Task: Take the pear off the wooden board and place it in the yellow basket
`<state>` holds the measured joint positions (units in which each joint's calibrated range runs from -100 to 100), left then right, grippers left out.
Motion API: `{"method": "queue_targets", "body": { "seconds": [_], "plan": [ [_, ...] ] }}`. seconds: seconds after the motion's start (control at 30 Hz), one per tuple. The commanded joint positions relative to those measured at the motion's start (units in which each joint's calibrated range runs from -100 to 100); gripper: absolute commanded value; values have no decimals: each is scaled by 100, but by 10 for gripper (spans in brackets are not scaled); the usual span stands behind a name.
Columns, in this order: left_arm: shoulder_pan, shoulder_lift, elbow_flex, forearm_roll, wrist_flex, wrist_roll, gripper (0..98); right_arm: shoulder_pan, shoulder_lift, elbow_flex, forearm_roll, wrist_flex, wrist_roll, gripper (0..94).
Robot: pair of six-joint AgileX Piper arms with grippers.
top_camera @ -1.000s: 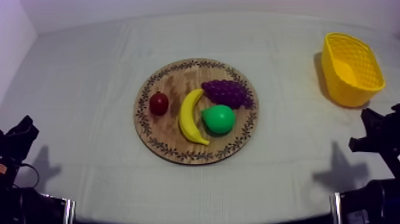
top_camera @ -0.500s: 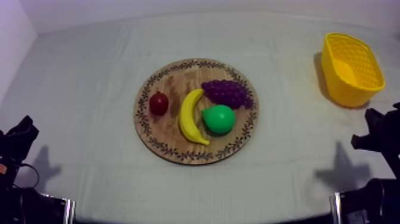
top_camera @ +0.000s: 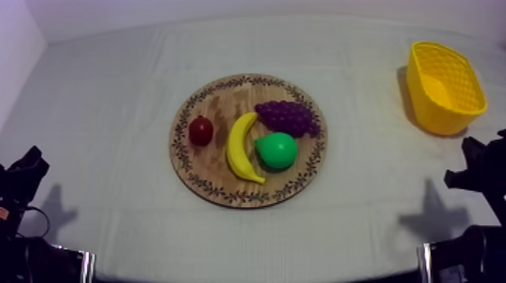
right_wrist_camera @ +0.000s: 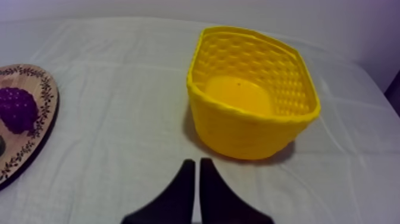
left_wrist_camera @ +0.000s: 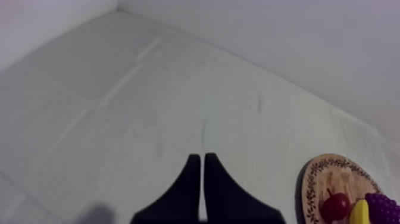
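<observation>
– Now, what have I got around the pear, going left to right?

– At your near left, the left gripper (left_wrist_camera: 199,159) hangs low over the bare cloth (top_camera: 113,113), its fingers pressed together into a narrow wedge with nothing in them. In the middle of the table lies the wooden board (top_camera: 218,101). On it, from the left, are a small red fruit (top_camera: 200,130), then the banana (top_camera: 239,147), curved and lying just beside the pear's left flank. The bunch of grapes (top_camera: 286,117) sits just beyond the pear on its far side; you cannot tell whether they touch.

– And the pear itself?

– The pear (top_camera: 277,150) is on the near-right part of the board, bright green, smooth and rounded, hemmed in by banana and grapes. Its near and right sides face bare wood.

– Further right?

– Bare cloth, then the yellow basket (top_camera: 433,113) at the far right, upright and well apart from the board. Your right gripper (right_wrist_camera: 194,162) is at the near right, pointing at the basket, fingers closed together, carrying nothing.
</observation>
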<state>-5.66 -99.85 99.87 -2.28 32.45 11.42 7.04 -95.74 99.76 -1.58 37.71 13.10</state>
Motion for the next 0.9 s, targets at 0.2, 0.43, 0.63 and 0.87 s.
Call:
{"method": "queue_targets", "body": {
  "seconds": [0.2, 0.43, 0.63, 0.87],
  "plan": [
    [-2, 2, 2, 0, 5, 3, 1, 0, -2, 2, -1, 3, 1, 5],
    [-2, 2, 2, 0, 5, 3, 1, 0, -2, 2, -1, 3, 1, 5],
    [-2, 2, 2, 0, 5, 3, 1, -5, -2, 2, -1, 3, 87, 5],
    [-2, 2, 2, 0, 5, 1, 1, 6, -2, 2, 33, 82, -70, 5]
  ]
}}
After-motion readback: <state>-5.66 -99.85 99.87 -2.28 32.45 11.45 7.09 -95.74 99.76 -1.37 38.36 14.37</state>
